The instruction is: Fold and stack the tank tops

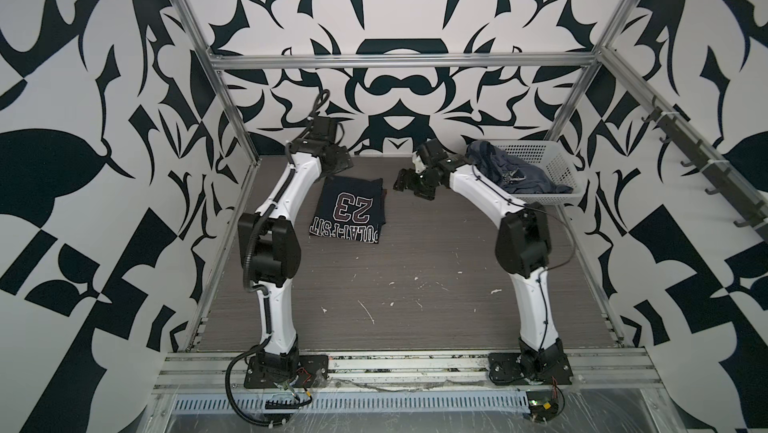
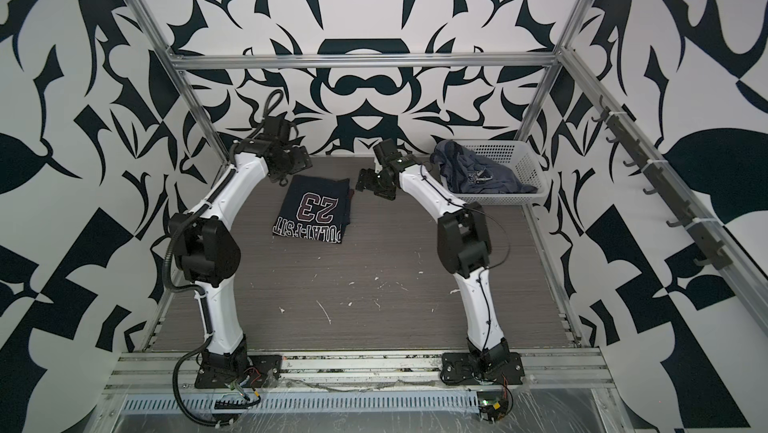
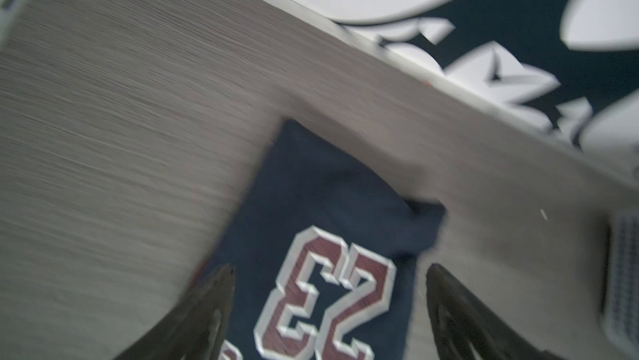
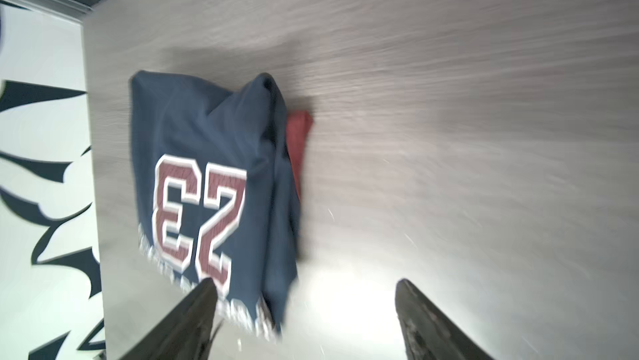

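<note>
**Jersey folded flat, both my jaws spread**

Fabric first: the navy tank top point(image 1: 347, 212) lies as a tidy, smooth rectangle on the table point(image 1: 415, 277), toward eleven o'clock from the middle in both top views. Its blocky maroon "23" with a white outline faces up, above a row of white letters. In my right wrist view a dark-red strip point(image 4: 299, 133) peeks out from under one rumpled edge.

The table is matte grey with fine wood-grain lines and white scuffs.

My left gripper point(image 1: 336, 162) hangs at the shirt's twelve o'clock edge, and my right gripper point(image 1: 405, 181) sits just off its two o'clock corner. On both, the dark tapered fingers stand wide apart and pinch nothing.

The slate-blue tank top point(image 1: 511, 169) is a crumpled heap in the white perforated plastic basket point(image 1: 552, 160) at the table's two o'clock corner, with one fold draped over the rim.
</note>
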Robot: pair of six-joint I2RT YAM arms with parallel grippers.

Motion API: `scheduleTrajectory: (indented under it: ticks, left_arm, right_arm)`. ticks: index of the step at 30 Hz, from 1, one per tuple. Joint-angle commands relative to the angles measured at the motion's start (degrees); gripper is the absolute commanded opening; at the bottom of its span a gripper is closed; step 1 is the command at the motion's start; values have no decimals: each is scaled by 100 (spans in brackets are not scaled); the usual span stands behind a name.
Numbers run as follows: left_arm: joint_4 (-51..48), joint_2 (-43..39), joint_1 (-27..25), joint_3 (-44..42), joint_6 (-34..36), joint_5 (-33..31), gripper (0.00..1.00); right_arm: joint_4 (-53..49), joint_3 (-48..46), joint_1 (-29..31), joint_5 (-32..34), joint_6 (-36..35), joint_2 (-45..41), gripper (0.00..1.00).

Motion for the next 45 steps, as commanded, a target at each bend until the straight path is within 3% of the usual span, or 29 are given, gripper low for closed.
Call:
scheduleTrajectory:
  ticks: [1,7,12,14,22,29,34,45]
  left_arm:
    - [-631,91,-639,-275,33,-501,90]
    - [-1282,1115,-1534,518,23,-1103,91]
    - [-1975,2219,-1759,1432,81,-1579,86]
    - [-2060,2470,-1759,1531,77,-1687,86]
    - [-1972,2664,-1678,1250,310,-1950,64]
    - [-1436,2267,-1206,192,1077,-2072,46]
    - [-979,1990,-537,-288,1769,-2027,44]
    - [-889,2798,646,928,3019,-1765,42]
  right_arm:
    - [116,-1154,57,332,-403,-1190,85]
    - [229,-3522,-84,1041,-613,-3319,85]
    - [135,-4821,-206,1437,-660,-4850,85]
    - [129,-5120,-207,1483,-616,-5227,85]
    - [177,-5598,-207,1297,-417,-5743,85]
    - [179,-5707,-207,1414,-376,-5845,85]
    - [133,-5718,-207,1522,-343,-5900,85]
    - [-355,-5474,-212,1887,-460,-6180,85]
